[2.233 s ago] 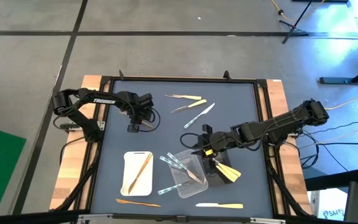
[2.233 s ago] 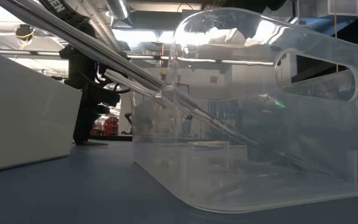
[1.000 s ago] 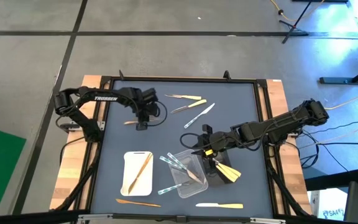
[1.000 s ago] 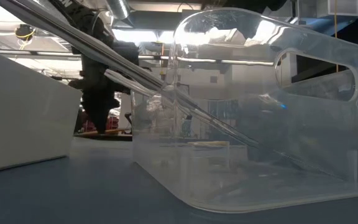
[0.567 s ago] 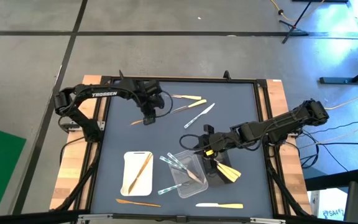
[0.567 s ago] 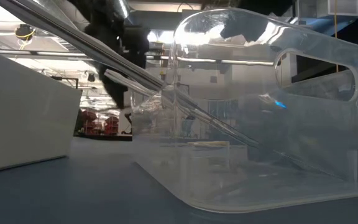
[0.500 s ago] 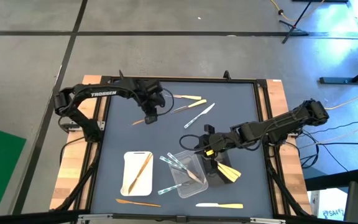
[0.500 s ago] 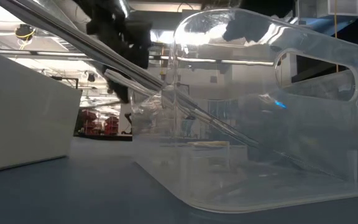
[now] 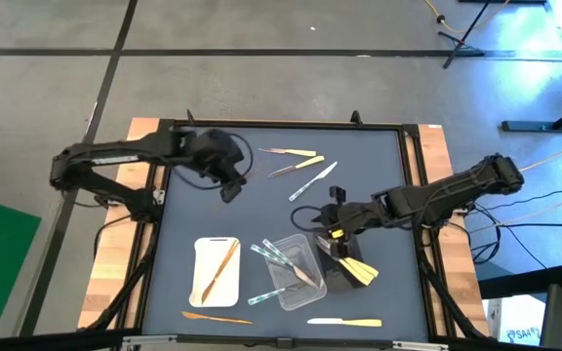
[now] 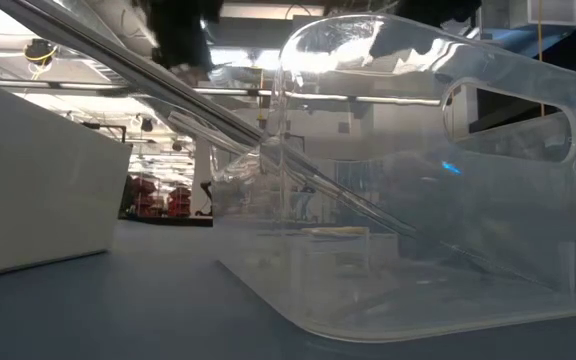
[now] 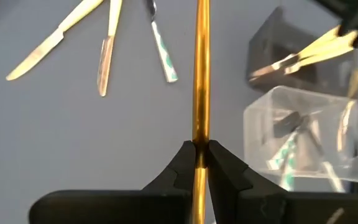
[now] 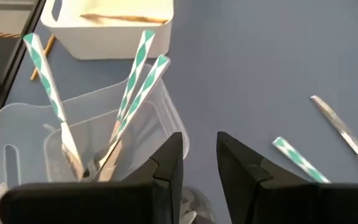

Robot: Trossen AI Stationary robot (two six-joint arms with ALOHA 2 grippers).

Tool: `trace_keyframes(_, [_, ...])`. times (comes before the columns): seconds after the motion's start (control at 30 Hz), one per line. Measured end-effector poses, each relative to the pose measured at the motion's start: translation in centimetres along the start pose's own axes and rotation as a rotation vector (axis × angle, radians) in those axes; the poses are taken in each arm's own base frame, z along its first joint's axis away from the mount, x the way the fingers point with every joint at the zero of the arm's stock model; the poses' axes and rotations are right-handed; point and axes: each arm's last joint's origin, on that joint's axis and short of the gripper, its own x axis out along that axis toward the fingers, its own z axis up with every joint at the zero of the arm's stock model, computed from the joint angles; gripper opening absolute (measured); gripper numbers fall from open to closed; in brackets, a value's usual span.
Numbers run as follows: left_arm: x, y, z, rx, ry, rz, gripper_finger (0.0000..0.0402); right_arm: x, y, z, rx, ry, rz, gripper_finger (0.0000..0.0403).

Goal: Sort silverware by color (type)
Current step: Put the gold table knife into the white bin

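Note:
My left gripper (image 9: 230, 188) hangs above the table's far left part, shut on a brown wooden utensil (image 11: 201, 68). My right gripper (image 9: 335, 230) stands open over the clear tray (image 9: 291, 271), nothing between its fingers (image 12: 166, 163). The clear tray holds metal utensils with green-striped handles (image 12: 135, 68). One wooden utensil lies in the white tray (image 9: 216, 270). Cream utensils (image 9: 357, 270) stick out of the black tray (image 9: 338, 261). Loose silverware lies flat at the far middle (image 9: 301, 166) and near the front edge (image 9: 344, 322). My left gripper pinches the wooden utensil's thin shaft (image 11: 201, 138) between its two fingertips (image 11: 184, 160). The fingers slant down from the table's left side and grip across the utensil, which sticks out to both sides of them. It is lifted clear of the table.
A wooden utensil (image 9: 218, 317) lies near the front left edge. In the low view the clear tray (image 10: 418, 200) fills the foreground and the white tray (image 10: 28, 190) stands at the left. The three trays sit close together at the table's near middle.
My left gripper has risen from the table with the wooden utensil, rolling its wrist as it went; the utensil, which lay flat, is now lifted clear. My right gripper has shifted slightly toward the table's right edge, still open.

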Motion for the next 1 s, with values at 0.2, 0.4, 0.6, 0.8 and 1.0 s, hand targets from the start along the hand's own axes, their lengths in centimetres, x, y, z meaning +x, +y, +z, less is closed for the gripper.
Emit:
trace_keyframes(0.2, [-2.1, -3.6, -2.1, -0.052, -0.076, 0.000, 0.0016, -1.2, -0.3, 0.2, -0.015, -0.027, -0.004, 0.0085])
trace_keyframes(0.4, [-2.8, -6.9, -4.4, -0.067, -0.110, -0.003, 0.0016, -2.0, -0.4, 0.4, -0.012, -0.051, 0.001, 0.0085])
trace_keyframes(0.6, [-3.0, -9.2, -7.0, -0.108, -0.150, 0.014, 0.0016, -2.2, -0.5, 0.4, -0.053, -0.056, 0.000, 0.0085])
trace_keyframes(0.8, [-2.2, -10.3, -10.3, -0.175, -0.154, 0.027, 0.0016, -2.2, -0.5, 0.4, -0.058, -0.056, 0.000, 0.0085])
trace_keyframes(1.0, [-0.5, -10.3, -13.6, -0.258, -0.142, 0.038, 0.0016, -2.2, -0.5, 0.5, -0.069, -0.058, 0.000, 0.0085])
